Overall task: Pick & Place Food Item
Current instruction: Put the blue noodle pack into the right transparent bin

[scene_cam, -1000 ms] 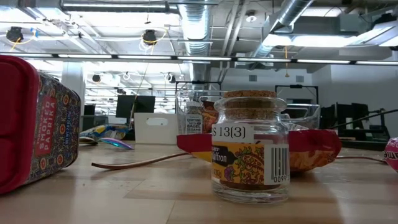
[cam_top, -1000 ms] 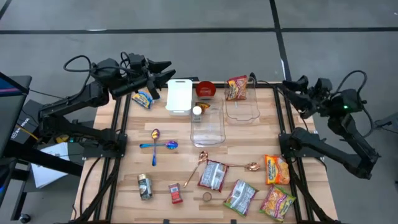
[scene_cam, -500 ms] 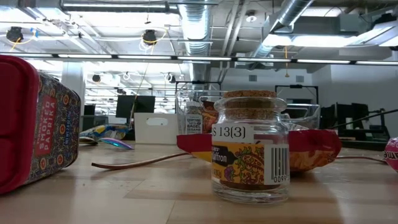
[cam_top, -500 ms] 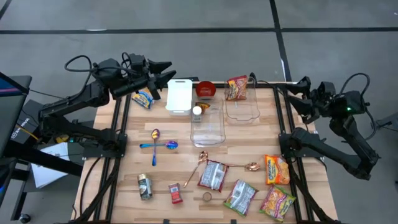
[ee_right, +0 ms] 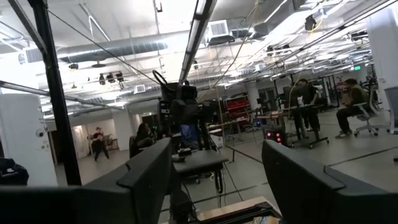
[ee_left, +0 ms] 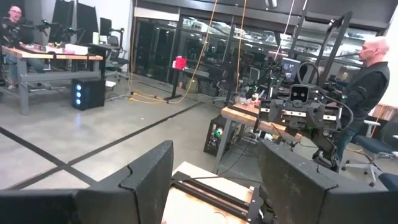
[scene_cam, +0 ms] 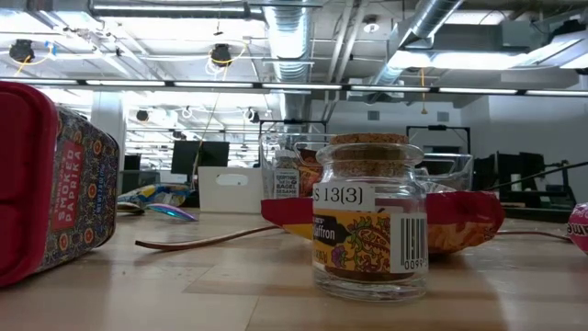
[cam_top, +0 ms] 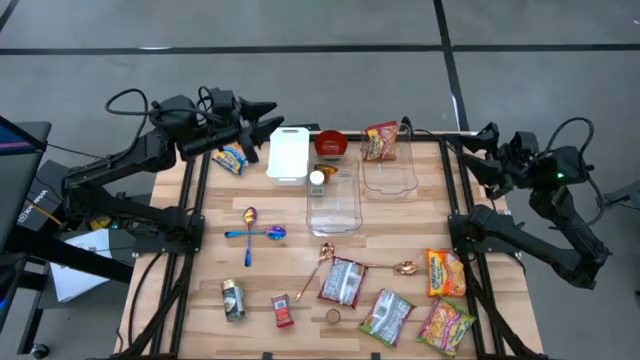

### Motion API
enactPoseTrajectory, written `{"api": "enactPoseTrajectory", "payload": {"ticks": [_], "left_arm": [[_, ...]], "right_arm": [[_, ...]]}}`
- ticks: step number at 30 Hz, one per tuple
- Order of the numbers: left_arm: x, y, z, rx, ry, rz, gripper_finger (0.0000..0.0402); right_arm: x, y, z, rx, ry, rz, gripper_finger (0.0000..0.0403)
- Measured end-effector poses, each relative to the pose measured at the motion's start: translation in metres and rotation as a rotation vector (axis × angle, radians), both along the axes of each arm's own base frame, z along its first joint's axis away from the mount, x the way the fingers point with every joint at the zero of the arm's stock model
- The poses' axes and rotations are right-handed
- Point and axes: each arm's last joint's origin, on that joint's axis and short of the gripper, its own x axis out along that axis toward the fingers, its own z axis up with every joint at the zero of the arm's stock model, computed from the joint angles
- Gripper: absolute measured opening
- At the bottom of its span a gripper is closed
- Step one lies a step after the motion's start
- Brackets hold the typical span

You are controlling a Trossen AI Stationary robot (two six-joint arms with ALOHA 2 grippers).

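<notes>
- Your left tool (cam_top: pixel 268 110) hangs with its fingers apart and nothing between them, over the worktop's (cam_top: pixel 210 225) far-left corner, pointing toward 3 o'clock.
- Your right tool (cam_top: pixel 482 145) also stands open and empty, just off the far-right edge, pointing toward 9 o'clock.
- The task names no single food item. The nearest candidate for the left tool is the blue-and-yellow snack packet (cam_top: pixel 231 158), lying flat just at 7 o'clock from it, long axis running roughly 10 to 4 o'clock.
- The white lidded box (cam_top: pixel 288 153) sits close by at 3 o'clock of that packet, so I judge you should come in from the left edge side.
- For the right arm, the red noodle packet (cam_top: pixel 380 141) rests in the far clear tray (cam_top: pixel 388 185), toward 9 o'clock from that tool.
- Open room lies mid-worktop on the right; the near edge is crowded with packets and jars.
</notes>
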Motion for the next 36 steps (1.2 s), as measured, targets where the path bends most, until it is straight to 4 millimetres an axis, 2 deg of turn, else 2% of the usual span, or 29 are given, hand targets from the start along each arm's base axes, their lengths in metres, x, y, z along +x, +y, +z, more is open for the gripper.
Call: {"api": "enactPoseTrajectory", "payload": {"ticks": [23, 36], "left_arm": [[0.0007, -0.0031, 0.0, -0.001, -0.001, -0.012, 0.0227], [0.0024, -0.0091, -0.0074, 0.001, 0.085, -0.041, 0.0227]], "right_arm": [[0.0, 0.0, 0.0, 0.0, 0.0, 0.0, 0.0244], [0.0, 0.0, 0.0, 0.0, 0.0, 0.0, 0.0244]]}}
